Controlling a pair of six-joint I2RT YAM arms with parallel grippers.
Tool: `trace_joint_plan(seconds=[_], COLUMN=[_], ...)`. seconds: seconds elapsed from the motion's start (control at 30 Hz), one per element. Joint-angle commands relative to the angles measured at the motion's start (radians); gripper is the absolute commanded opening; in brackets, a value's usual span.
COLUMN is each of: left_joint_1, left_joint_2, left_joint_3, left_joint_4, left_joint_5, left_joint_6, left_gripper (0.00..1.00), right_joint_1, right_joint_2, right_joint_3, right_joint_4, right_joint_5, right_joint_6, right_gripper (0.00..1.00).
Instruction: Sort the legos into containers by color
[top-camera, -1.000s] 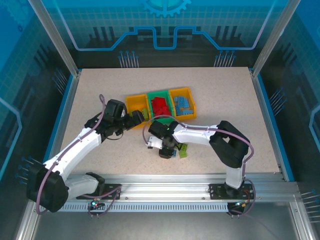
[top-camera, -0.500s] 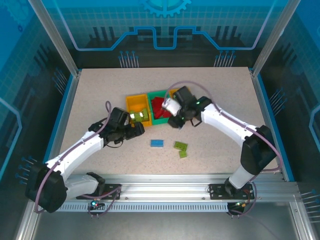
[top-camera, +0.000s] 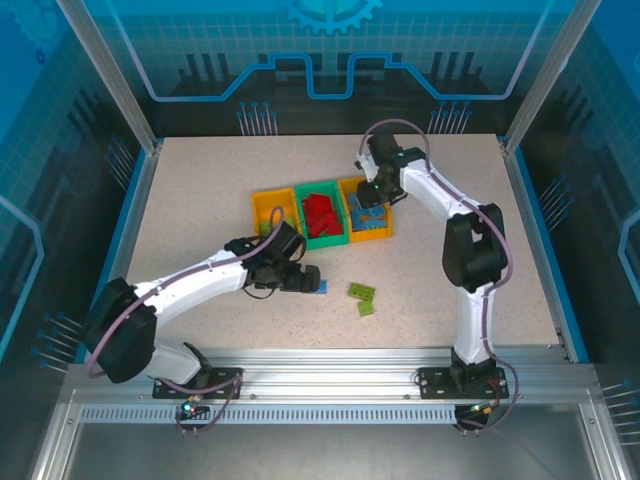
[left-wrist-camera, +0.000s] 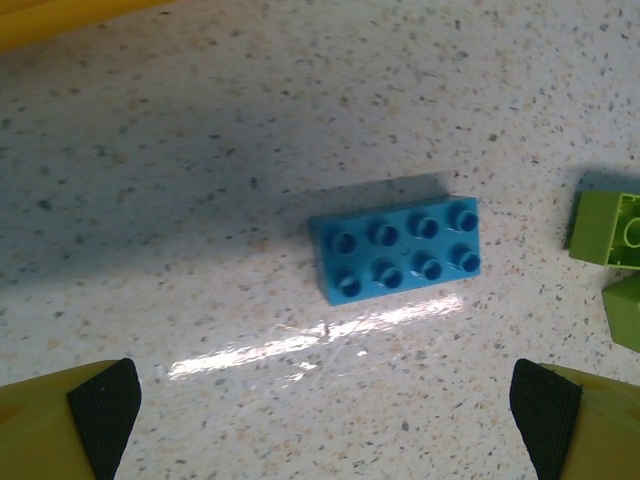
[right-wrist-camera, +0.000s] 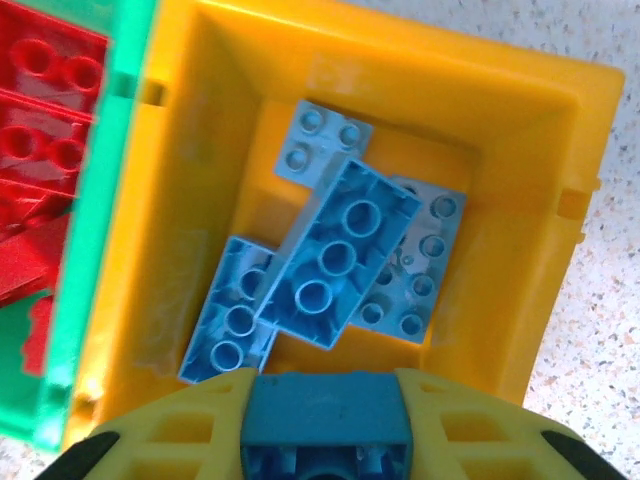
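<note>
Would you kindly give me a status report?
Left gripper open above loose blue brick. Right gripper shut on second blue brick, over yellow bin. Nothing blocking.

1. Setting: a robotics lab test cell (an enclosed bench rig, not a home or a shop).
2. Enclosure: aluminium frame posts hold translucent blue wall panels printed with circuit and gear graphics.
3. Work surface: a speckled, blue-edged table.
4. Mounting: the left arm and right arm are bolted to a slotted aluminium rail, with exposed cabling.

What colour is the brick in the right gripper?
Blue. The brick shows best in the right wrist view.
</note>
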Motion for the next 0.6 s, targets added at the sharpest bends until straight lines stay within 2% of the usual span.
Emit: trace_joint_plan(seconds=[0.0,0.13,0.27,0.3,0.37,0.4,0.57], left_joint_1=[-0.034,-0.075,-0.112,-0.119,-0.128,-0.129,-0.129], left_joint_2=[0.047,0.142,0.241,0.263,0.295,0.313,0.369], left_joint_3=[0.053,0.116,0.194,0.211,0.237,0.246,0.272], left_joint_4=[-0.034,-0.075,-0.139,-0.147,-0.155,-0.161,-0.166], left_joint_5=[-0.033,-0.049,-0.076,-0.079,-0.079,-0.078,-0.080], left_joint_6=[-0.033,-0.095,-0.152,-0.158,-0.169,-0.177,-0.196], left_gripper=[0.99,0.99,0.99,0.99,0.99,0.99,0.99], right_joint_1=[-0.011,-0.019,-0.019,-0.018,-0.018,-0.019,-0.022], right_joint_2=[0.060,0.137,0.174,0.174,0.166,0.157,0.052], right_joint_3=[0.109,0.219,0.275,0.280,0.278,0.273,0.188], right_joint_4=[-0.080,-0.136,-0.168,-0.173,-0.178,-0.182,-0.147], right_joint_5=[0.044,0.049,0.045,0.042,0.038,0.036,0.027], right_joint_6=[0.053,0.060,0.067,0.072,0.080,0.085,0.110], right_gripper=[0.29,0.31,0.40,0.44,0.62,0.67,0.87])
